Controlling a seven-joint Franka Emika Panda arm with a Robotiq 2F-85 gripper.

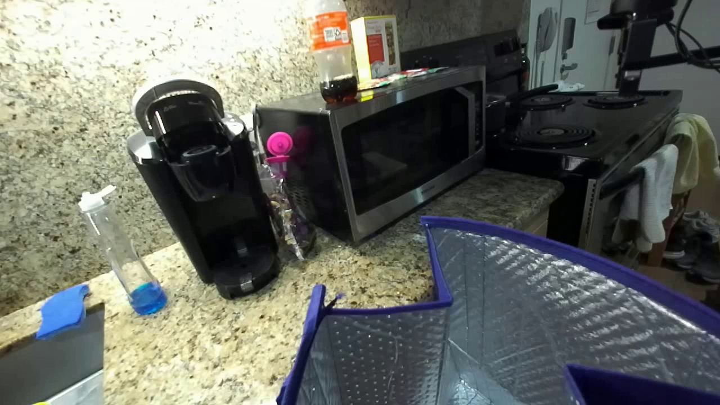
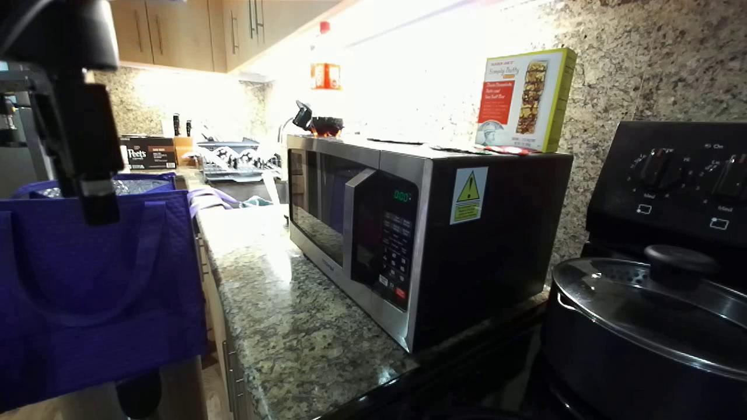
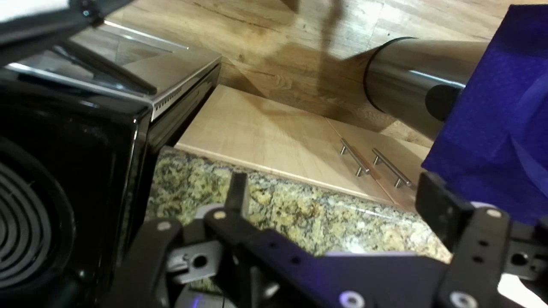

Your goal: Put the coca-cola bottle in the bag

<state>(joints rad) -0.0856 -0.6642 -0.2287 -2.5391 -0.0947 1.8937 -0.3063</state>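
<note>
The coca-cola bottle [image 1: 329, 34] stands upright on the near left corner of the microwave top, with a little dark cola in it; its cap is cut off there. It also shows in an exterior view [image 2: 325, 76], with its red cap. The blue bag [image 2: 99, 274] is open at the top beside the counter. Its silver lining shows in an exterior view [image 1: 523, 281], and part of its blue side shows in the wrist view [image 3: 501, 124]. My gripper [image 3: 338, 199] is open and empty, above the counter edge and away from the bottle. It also shows in an exterior view [image 2: 99, 213], in front of the bag.
The microwave [image 1: 413, 146] carries a snack bar box [image 2: 522, 102] and flat packets. A coffee maker [image 1: 208, 197], a pink-topped bottle [image 1: 279, 144] and a clear bottle with blue liquid [image 1: 147, 297] stand on the counter. The stove [image 1: 562, 129] holds a lidded pot [image 2: 648, 326].
</note>
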